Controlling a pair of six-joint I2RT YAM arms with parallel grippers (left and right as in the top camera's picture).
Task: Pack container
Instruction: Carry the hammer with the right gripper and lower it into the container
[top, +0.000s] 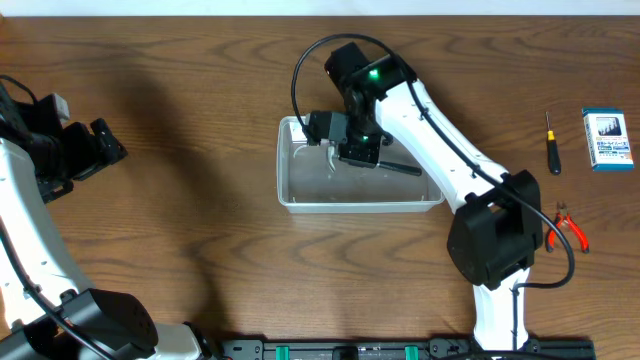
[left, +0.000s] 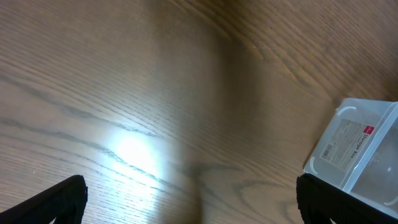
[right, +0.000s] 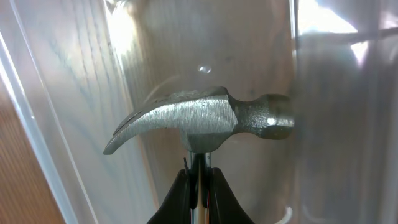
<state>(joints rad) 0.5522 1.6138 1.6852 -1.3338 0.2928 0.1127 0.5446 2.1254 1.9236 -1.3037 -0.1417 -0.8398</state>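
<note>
The clear plastic container (top: 300, 195) sits on the wood table at centre; its corner also shows in the left wrist view (left: 357, 149). My right gripper (top: 345, 150) is inside it, shut on the shaft of a steel claw hammer (right: 199, 118). The hammer head hangs just above the container floor (right: 74, 93), and the black handle (top: 400, 167) sticks out to the right over the bin. My left gripper (left: 189, 202) is open and empty, low over bare table far to the left of the container; its arm is in the overhead view (top: 75, 150).
A black-handled screwdriver (top: 551, 143), a small blue and white box (top: 608, 138) and red-handled pliers (top: 570, 226) lie on the table to the right of the container.
</note>
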